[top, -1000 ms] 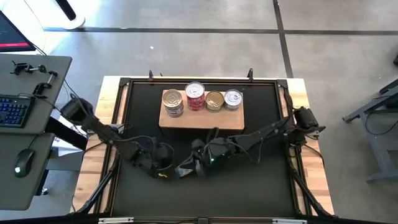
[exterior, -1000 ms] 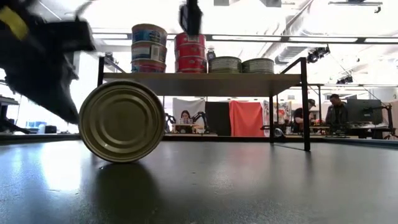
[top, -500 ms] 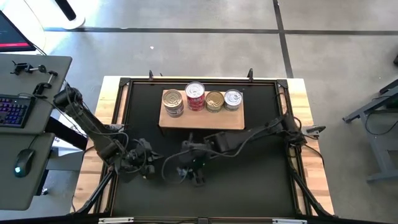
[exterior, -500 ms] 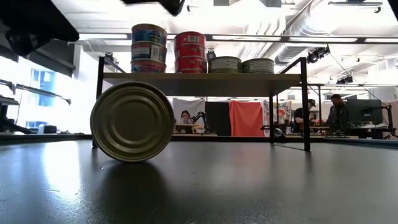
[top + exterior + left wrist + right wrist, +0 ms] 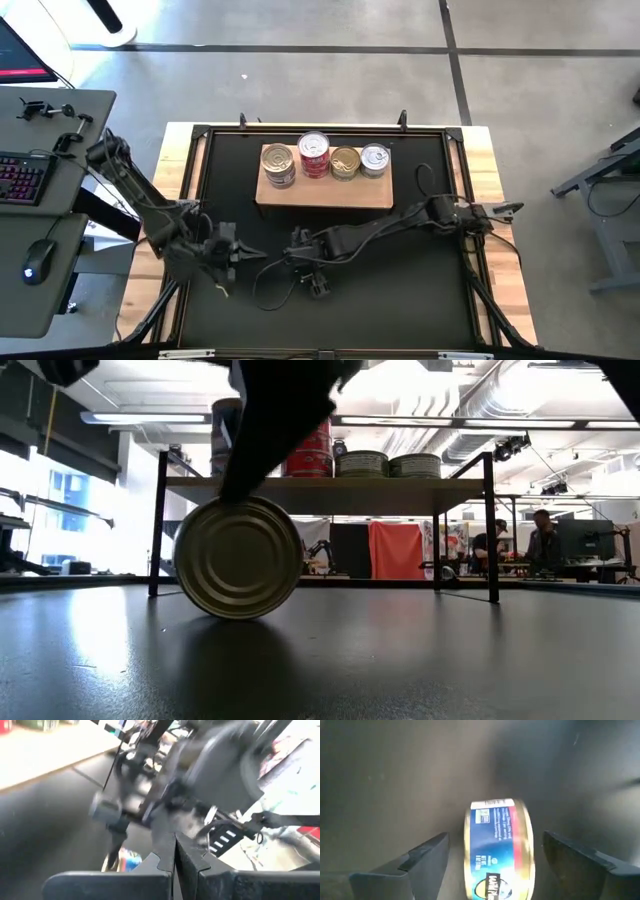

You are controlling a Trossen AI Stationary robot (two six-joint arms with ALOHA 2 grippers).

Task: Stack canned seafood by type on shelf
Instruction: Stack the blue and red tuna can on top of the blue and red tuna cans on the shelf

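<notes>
One tin with a blue and red label (image 5: 497, 849) stands on its rim on the black mat, its ribbed gold end facing the low view (image 5: 238, 558). My right gripper (image 5: 492, 857) is open and hangs over it from above, one finger on each side of the tin, with a gap on both sides. My left gripper (image 5: 175, 857) is shut and empty, off to the tin's left (image 5: 225, 255). The wooden shelf (image 5: 325, 190) stands at the far middle on black legs. It carries a blue-label stack (image 5: 238, 438), a red stack (image 5: 308, 445) and two low tins (image 5: 388, 464).
The shelf's black legs (image 5: 492, 530) stand on the mat behind the tin. Pale wooden strips (image 5: 495, 200) edge the table. A desk with a keyboard and mouse (image 5: 30, 180) stands left of the table. People sit in the room beyond (image 5: 540, 540).
The tin has rolled on its rim toward the table's right edge. My left gripper has drawn back from it toward the left edge. My right gripper has come toward the near left and now hangs over the tin.
</notes>
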